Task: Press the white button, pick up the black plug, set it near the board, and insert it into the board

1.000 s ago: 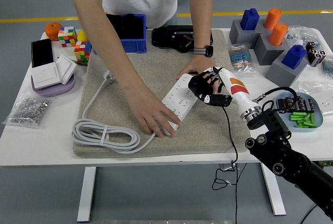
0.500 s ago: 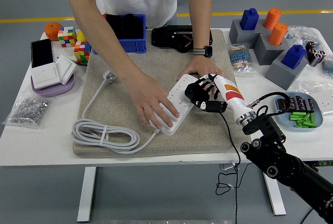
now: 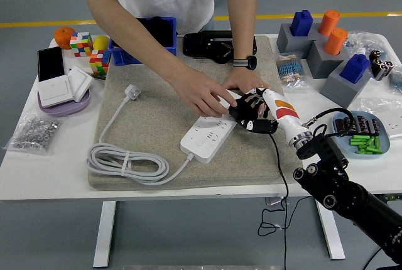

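Robot's right hand [image 3: 250,110] w/ black fingers curled round black plug [image 3: 264,125], hovering at right end of long white plastic power strip [image 3: 210,133]; plug's black cable hangs off counter [image 3: 50,163] front edge. Strip lies diagonal on beige felt mat [image 3: 151,100]. Person's two hands at same end of strip: one [image 3: 204,95] just left of robot hand, other [image 3: 242,81] just behind it. White button visible near strip's left end. Strip's coiled white cord [image 3: 125,160] left of strip.
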{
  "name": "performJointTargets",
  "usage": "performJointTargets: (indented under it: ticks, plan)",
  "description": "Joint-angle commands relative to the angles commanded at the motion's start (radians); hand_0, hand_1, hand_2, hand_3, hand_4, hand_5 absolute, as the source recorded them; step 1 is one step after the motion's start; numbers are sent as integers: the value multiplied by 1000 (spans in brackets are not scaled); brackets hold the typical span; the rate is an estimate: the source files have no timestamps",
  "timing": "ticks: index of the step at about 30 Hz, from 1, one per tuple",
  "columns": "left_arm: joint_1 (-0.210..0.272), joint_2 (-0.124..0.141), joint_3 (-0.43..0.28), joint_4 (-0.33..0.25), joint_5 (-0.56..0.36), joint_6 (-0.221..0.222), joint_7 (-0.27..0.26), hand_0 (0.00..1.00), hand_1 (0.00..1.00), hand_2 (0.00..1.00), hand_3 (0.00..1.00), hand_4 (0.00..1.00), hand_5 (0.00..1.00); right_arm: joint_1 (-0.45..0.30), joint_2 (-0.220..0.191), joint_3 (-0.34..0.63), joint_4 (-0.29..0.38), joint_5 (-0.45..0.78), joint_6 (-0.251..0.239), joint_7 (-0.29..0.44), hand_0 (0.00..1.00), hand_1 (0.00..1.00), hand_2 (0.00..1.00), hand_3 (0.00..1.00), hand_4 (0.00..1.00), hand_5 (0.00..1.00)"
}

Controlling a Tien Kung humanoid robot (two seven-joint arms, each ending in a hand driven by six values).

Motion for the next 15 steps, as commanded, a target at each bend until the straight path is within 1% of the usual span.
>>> performJointTargets:
  ticks: [15]
  plan:
    - [-2,0,-2,0,-1,0,0,681,675,658,687,544,211,3,0,-3,-8,2,0,-1,237,264,305,535,750,2]
